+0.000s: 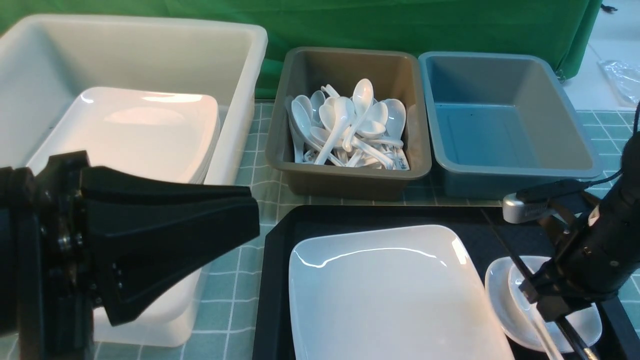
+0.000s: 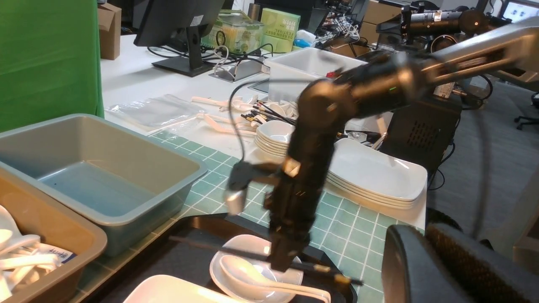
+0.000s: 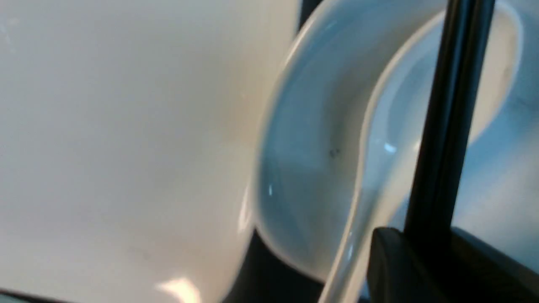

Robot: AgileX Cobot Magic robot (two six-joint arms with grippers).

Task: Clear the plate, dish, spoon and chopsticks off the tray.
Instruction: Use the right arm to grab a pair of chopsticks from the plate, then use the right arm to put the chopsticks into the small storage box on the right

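Honestly, the left tool [image 1: 257,212], its jaws together, would pass well above the plate [image 1: 395,295] if it swung inward. Right of the plate, the right tool [image 1: 542,302] is clamped on the chopsticks [image 1: 520,265], just above the spoon [image 1: 535,315] in the dish [image 1: 592,325]; lifting at a slant might drag the spoon or let one stick slip.

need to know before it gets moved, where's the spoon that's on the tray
In the front view, the spoon lies in the dish, right of the plate, below the chopsticks.
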